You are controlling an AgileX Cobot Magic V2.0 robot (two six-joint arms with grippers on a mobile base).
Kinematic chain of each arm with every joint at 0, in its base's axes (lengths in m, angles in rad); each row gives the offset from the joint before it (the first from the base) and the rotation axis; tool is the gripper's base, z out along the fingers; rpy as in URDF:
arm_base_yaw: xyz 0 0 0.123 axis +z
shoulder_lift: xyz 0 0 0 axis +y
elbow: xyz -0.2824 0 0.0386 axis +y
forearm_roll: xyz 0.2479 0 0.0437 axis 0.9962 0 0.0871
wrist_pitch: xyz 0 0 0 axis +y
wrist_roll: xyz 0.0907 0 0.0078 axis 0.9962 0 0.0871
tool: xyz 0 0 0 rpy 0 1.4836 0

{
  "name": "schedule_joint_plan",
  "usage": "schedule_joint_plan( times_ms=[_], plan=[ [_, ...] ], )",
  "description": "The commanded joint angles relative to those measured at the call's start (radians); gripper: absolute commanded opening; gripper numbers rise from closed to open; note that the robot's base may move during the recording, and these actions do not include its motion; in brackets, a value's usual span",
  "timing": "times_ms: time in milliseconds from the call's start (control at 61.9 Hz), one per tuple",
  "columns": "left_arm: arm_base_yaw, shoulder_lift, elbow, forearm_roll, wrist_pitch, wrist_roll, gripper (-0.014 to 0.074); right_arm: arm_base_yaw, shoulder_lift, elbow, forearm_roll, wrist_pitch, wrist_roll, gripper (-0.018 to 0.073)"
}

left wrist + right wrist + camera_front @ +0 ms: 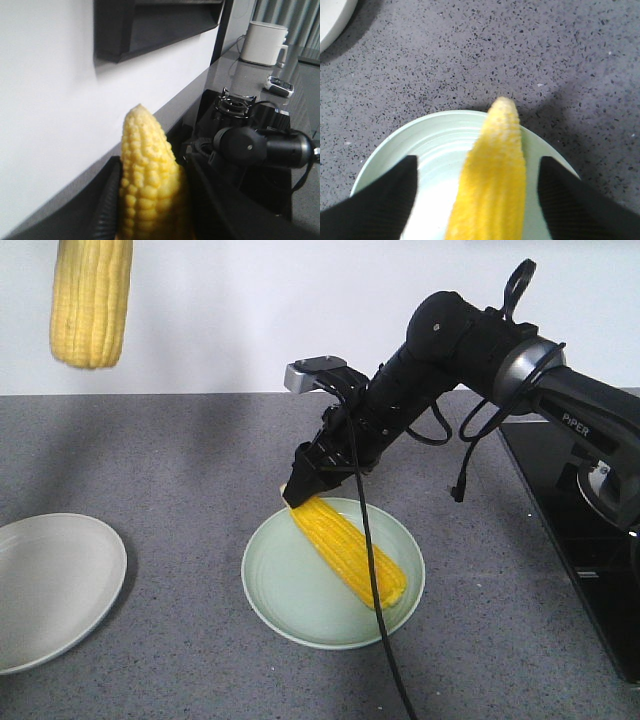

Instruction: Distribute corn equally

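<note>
One cob of corn [352, 552] lies diagonally on the pale green plate [285, 590] at the centre of the grey counter. My right gripper [300, 486] is at that cob's upper-left end. In the right wrist view it [477, 172] stands open, its black fingers [380, 195] well apart on either side of the cob [492, 185] and not touching it. A second cob [90, 300] hangs high at the top left. My left gripper [150, 185] is shut on this cob [150, 170], whose tip points upward; the gripper itself is out of the front view.
An empty whitish plate [50, 585] sits at the counter's left edge. A black cooktop [580, 540] lies at the right under the right arm [470, 340]. A black cable [375, 570] hangs across the green plate. A white wall stands behind the counter.
</note>
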Motion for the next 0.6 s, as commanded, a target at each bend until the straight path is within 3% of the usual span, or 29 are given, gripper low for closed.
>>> schedule_joint_plan(
  times_ms=[0, 307, 581],
  plan=[
    [0.016, -0.051, 0.055, 0.006, -0.106, -0.024, -0.0006, -0.002, -0.064, -0.027, 0.023, 0.039, 0.019, 0.0583],
    [0.106, -0.077, 0.393, 0.006, -0.106, -0.024, -0.0008, -0.002, -0.127, -0.027, 0.016, -0.014, 0.027, 0.0540],
    [0.276, -0.159, 0.682, 0.006, -0.106, -0.024, -0.0008, -0.003, -0.184, -0.027, 0.016, -0.034, 0.027, 0.0522]
  ],
)
